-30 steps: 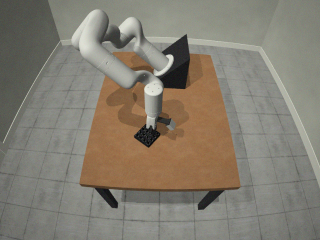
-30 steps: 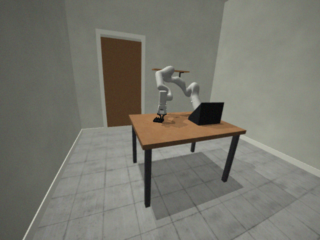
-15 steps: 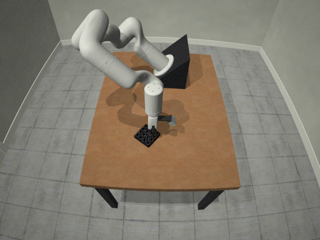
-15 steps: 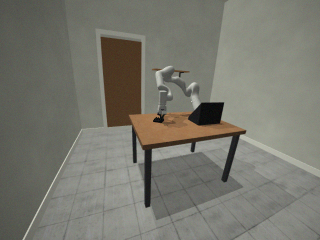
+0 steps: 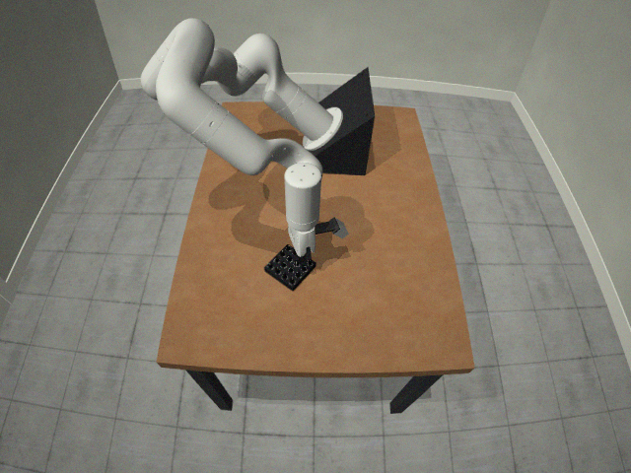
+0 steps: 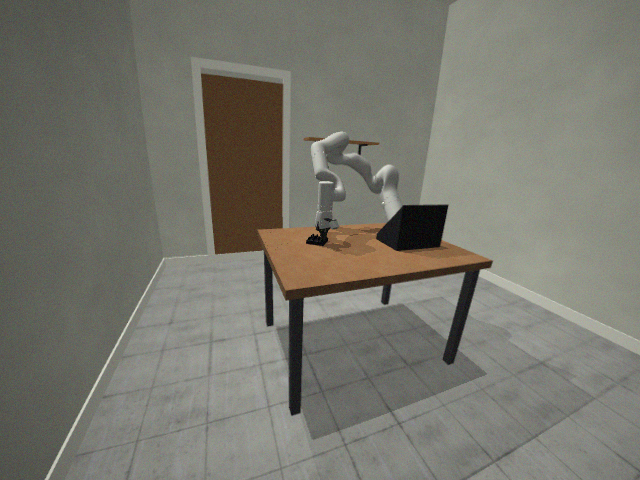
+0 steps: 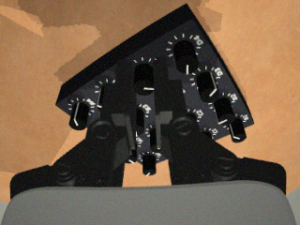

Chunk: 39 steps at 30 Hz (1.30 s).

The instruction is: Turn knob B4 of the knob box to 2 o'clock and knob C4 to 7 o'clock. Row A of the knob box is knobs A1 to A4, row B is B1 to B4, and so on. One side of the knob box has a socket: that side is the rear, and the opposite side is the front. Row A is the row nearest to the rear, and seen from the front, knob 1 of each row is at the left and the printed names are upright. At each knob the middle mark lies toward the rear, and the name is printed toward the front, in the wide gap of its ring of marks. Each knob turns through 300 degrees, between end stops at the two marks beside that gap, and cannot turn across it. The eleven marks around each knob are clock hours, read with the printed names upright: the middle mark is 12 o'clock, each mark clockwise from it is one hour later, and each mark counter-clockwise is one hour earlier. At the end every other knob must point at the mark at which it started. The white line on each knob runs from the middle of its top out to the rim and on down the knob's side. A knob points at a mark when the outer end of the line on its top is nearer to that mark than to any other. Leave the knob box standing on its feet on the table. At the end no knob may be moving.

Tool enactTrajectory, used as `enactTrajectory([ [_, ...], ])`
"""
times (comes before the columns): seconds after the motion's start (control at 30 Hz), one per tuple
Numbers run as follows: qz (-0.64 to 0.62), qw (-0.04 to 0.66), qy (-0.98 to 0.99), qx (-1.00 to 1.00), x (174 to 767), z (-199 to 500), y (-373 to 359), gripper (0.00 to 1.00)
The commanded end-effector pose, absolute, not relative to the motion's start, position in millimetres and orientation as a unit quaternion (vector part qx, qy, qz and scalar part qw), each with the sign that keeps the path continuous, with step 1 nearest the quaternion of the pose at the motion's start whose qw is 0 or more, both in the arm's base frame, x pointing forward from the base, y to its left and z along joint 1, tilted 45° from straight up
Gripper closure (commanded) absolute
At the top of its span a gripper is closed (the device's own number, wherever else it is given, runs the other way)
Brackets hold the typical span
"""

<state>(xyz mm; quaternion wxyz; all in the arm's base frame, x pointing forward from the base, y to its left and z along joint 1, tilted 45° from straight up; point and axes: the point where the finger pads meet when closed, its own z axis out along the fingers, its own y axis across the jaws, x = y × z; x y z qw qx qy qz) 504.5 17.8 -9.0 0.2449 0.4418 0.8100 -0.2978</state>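
The gripper (image 7: 149, 127) points straight down, its two dark fingers drawn close together and clamped on a knob (image 7: 148, 120) of the knob box (image 7: 164, 37). Which knob this is cannot be read, as the printed names are too small and the fingers hide most of it. In the wrist view the box lies directly under the gripper with one corner pointing away from it. Other knobs stand beyond and to either side of the fingers, each with a white line on top. In the top view the white arm (image 5: 303, 201) descends vertically onto the box's far corner (image 5: 290, 268). The box rests on the brown table (image 5: 356, 315). Well behind the gripper, a dark wedge-shaped block (image 5: 351, 127) carries the arm's base.
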Motion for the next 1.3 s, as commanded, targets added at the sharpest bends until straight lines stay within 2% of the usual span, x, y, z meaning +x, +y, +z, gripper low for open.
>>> enactTrajectory([
  [0.0, -0.309, 0.230, 0.829, 0.406, 505.0, -8.6, 18.4, 0.92],
  [1.03, -0.324, 0.208, 0.855, 0.348, 505.0, -8.6, 18.4, 0.92],
  [1.07, -0.324, 0.208, 0.855, 0.348, 505.0, -8.6, 18.4, 0.81],
  [1.27, -0.324, 0.208, 0.855, 0.348, 505.0, -8.6, 18.4, 0.81],
])
